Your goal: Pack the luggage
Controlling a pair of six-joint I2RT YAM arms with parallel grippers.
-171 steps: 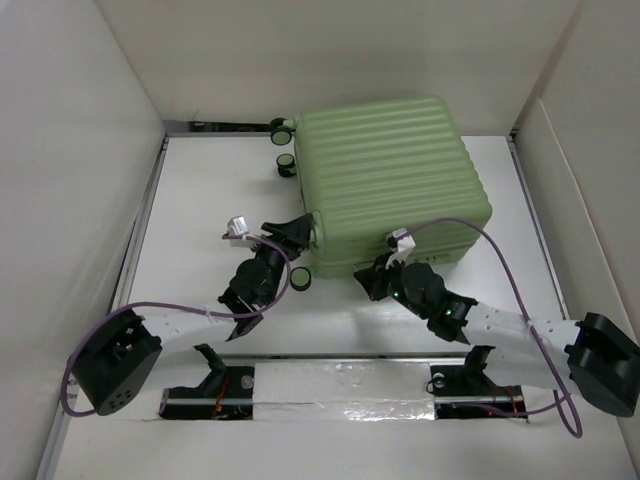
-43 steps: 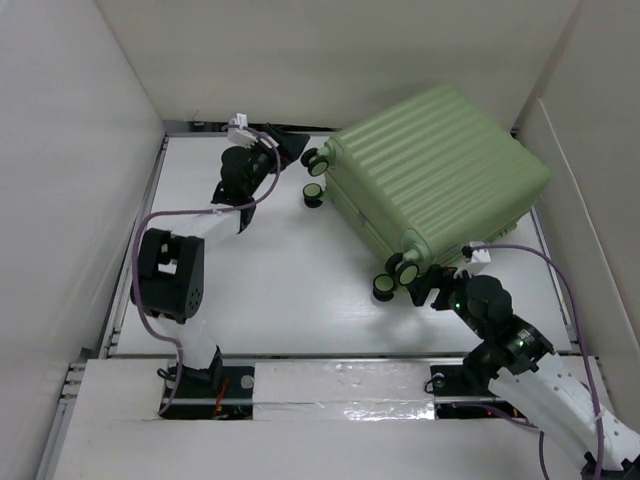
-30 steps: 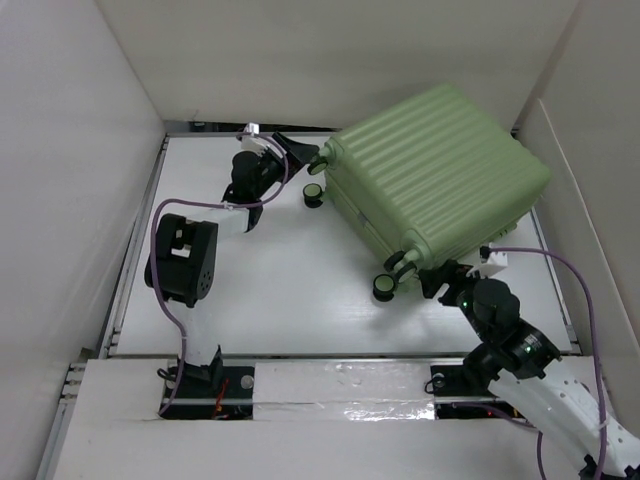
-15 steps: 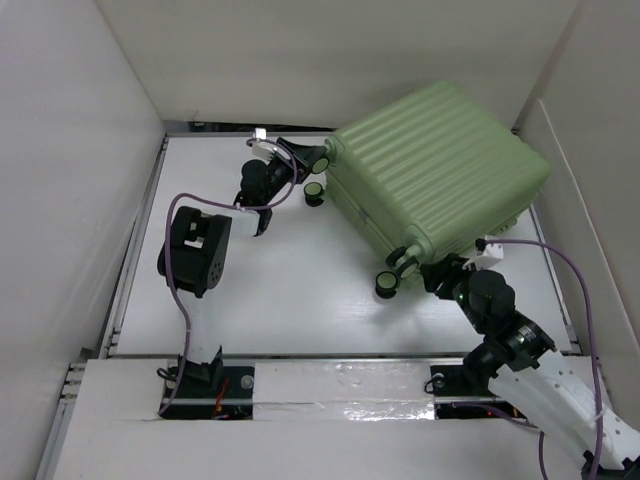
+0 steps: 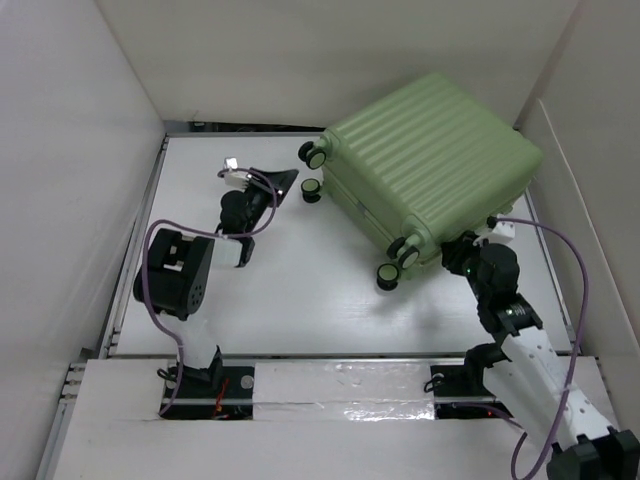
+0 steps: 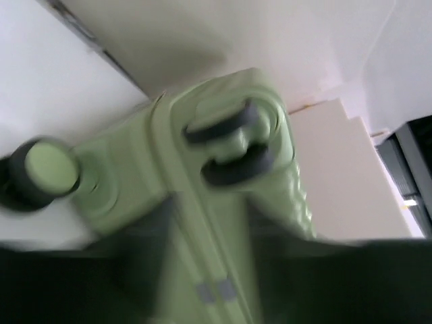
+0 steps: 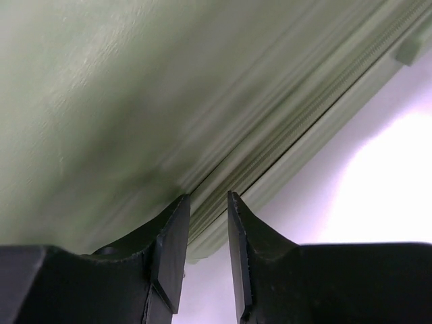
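White tabletop point(image 5: 300, 300), white enclosure walls point(image 5: 80, 150). Right gripper point(image 7: 204, 202): jaws narrowly parted, tips at the zipper seam of the large pale green ribbed hard-shell suitcase point(image 5: 430, 160), which lies closed at far right. Left gripper point(image 5: 285, 182): jaws apart, short of the suitcase's wheeled corner. Its view is blurred, and the grey seam tab point(image 6: 216, 291) is unreadable.

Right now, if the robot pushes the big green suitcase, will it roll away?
Probably not. The luggage lies flat on the table with its wheels pointing sideways, so it would likely slide or swivel instead. Its ribbed shell looks hard, so it should stay stiff, not squash. It is also big, so probably heavy to lift.
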